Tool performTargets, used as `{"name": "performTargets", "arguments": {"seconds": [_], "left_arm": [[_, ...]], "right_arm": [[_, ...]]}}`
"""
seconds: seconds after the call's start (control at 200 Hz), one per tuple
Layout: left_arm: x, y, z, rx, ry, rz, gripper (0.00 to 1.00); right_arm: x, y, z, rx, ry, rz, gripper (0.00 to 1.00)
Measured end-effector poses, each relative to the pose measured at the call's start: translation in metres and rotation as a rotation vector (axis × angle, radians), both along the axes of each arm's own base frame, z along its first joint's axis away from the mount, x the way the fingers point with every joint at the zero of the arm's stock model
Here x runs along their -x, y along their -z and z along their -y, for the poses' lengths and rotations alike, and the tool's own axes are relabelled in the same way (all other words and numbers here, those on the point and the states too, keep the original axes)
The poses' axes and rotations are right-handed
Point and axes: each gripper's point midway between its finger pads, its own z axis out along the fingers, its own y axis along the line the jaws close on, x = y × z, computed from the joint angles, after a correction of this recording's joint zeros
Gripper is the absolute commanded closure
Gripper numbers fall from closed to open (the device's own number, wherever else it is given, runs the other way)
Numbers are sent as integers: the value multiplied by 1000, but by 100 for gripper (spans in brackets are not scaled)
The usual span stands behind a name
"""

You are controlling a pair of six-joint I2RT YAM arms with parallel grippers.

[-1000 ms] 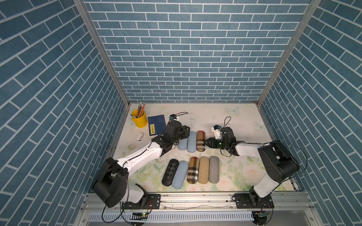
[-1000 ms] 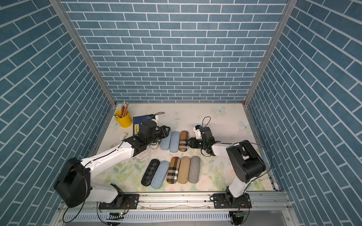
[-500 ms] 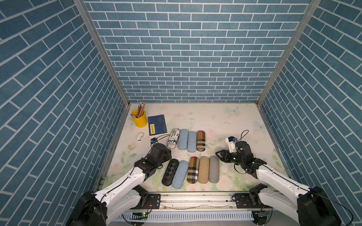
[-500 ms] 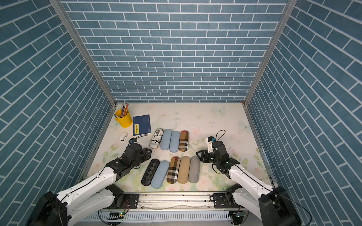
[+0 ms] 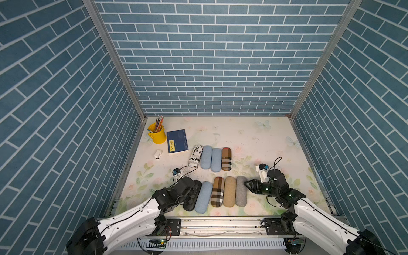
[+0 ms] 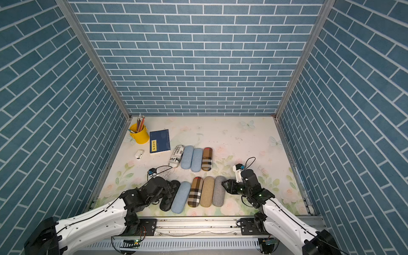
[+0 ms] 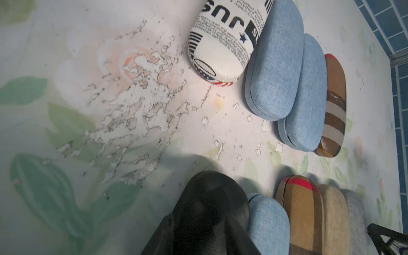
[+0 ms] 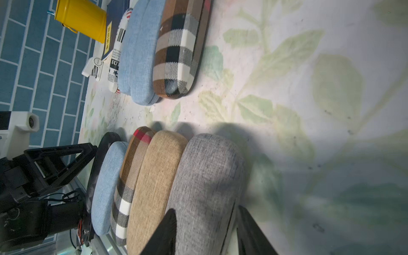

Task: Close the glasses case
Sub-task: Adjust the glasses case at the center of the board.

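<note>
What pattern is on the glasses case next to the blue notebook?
The case is white with black newspaper-style print and stripes; it shows best in the left wrist view.

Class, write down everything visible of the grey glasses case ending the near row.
The grey glasses case is an oblong, round-ended shell in woven grey fabric, shut, lying flat at the row's right end. Its long side touches the tan case. The right gripper has open fingers flanking one end in its wrist view; contact is unclear.
</note>
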Motion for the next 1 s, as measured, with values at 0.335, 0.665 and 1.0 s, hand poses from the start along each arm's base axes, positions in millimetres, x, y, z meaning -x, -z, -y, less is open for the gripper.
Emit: {"name": "performTargets", "arguments": {"seconds": [0.335,0.665,1.0], "left_arm": [[12,8,-1,-4,-46,-3,54],[8,6,-7,-13,-85,19,46],[-15,-16,-28,-38,-163,71,31]], "right_arm": [[3,6,-12,1,-11,22,56],[1,7,-15,37,-9,17,46],[-39,-35,14,93,127,105,18]]}}
